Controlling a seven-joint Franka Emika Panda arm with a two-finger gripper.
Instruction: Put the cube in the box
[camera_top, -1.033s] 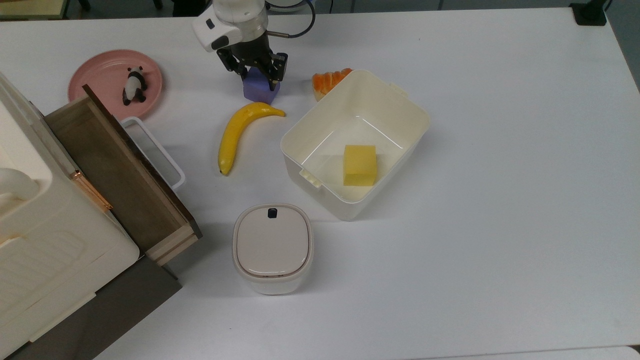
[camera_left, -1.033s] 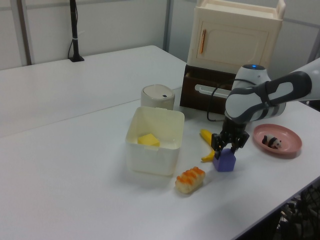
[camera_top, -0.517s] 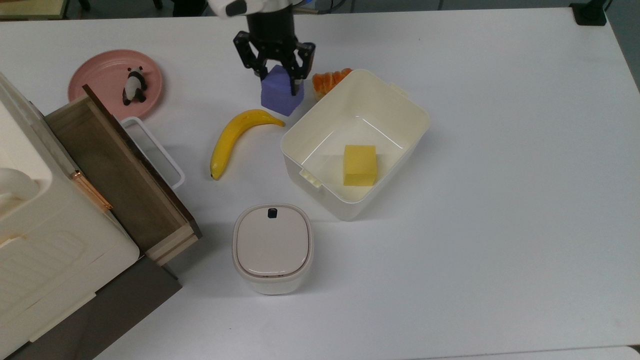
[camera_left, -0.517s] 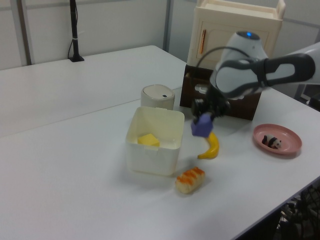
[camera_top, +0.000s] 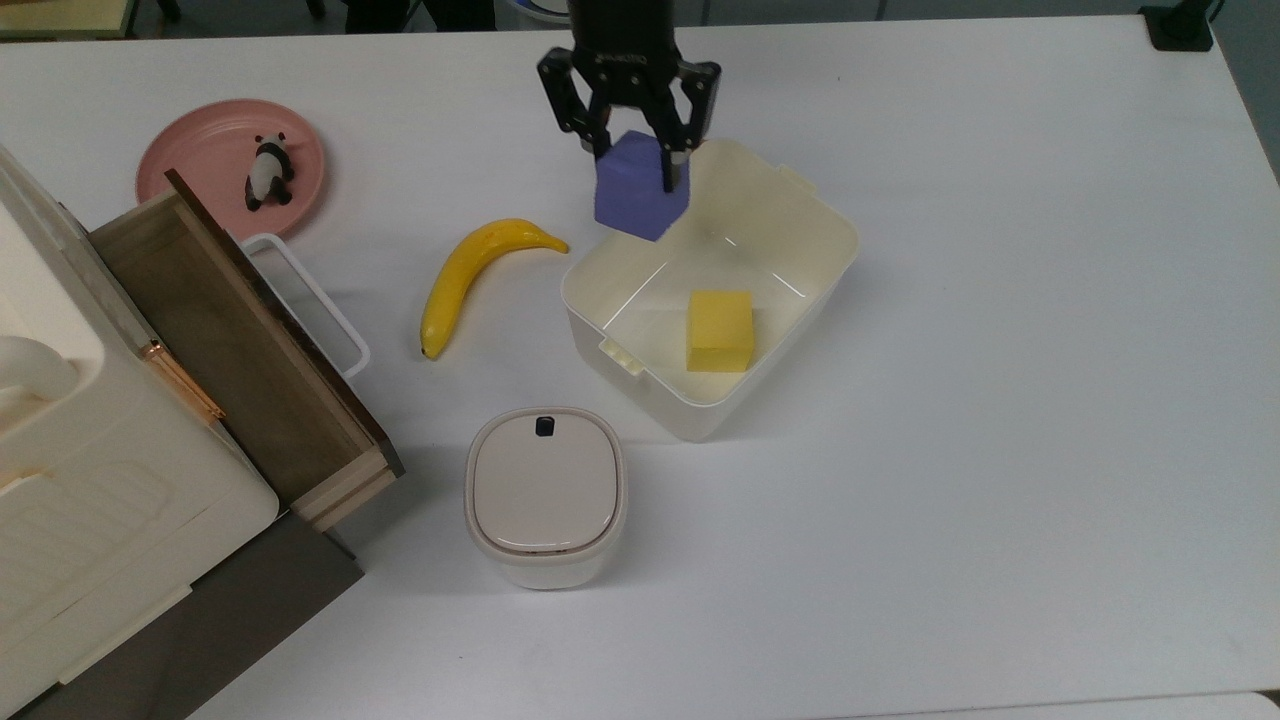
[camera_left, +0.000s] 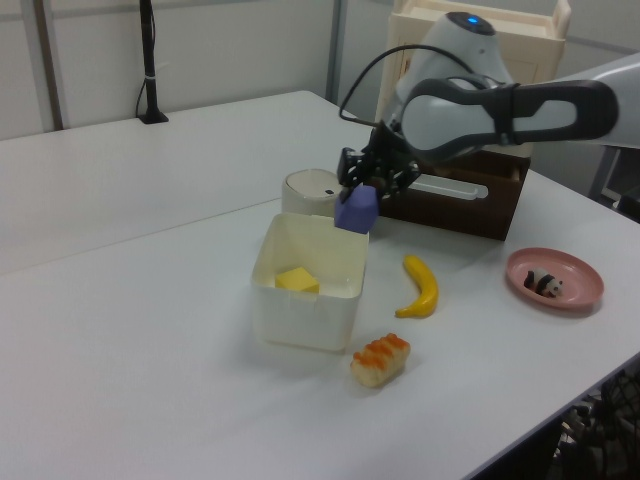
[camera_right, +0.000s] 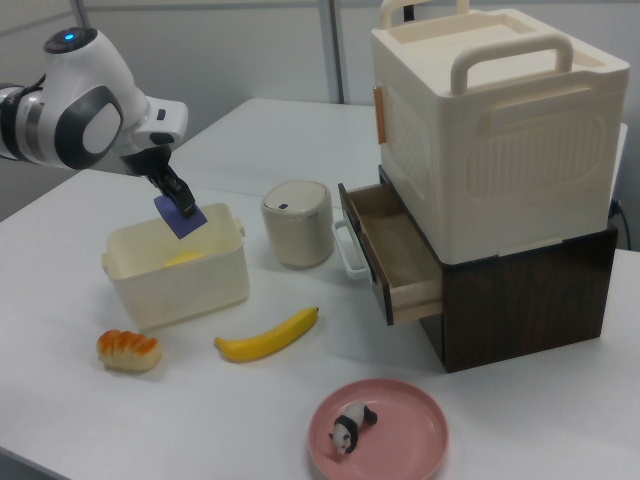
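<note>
The purple cube (camera_top: 638, 192) hangs in the air, held by my gripper (camera_top: 635, 160), which is shut on it. It hovers above the far-left rim of the cream-white box (camera_top: 806, 283) in the top view. From the left view the cube (camera_left: 356, 210) sits over the box's (camera_left: 300, 318) far rim, with the gripper (camera_left: 366, 187) just above it. In the right view the cube (camera_right: 181, 216) floats over the box (camera_right: 185, 285) under the gripper (camera_right: 170, 195). A yellow block (camera_top: 719, 331) lies inside the box.
A banana (camera_top: 474, 270) lies left of the box in the top view. A lidded rounded container (camera_top: 545, 493) stands nearer. An open wooden drawer (camera_top: 235, 345) juts from the cabinet. A pink plate (camera_top: 205, 145) holds a panda figure (camera_top: 269, 170). A bread roll (camera_left: 380, 360) lies beside the box.
My gripper lifted the cube off the table and carried it right in the top view, from beside the banana to above the box's rim. The banana shifted slightly.
</note>
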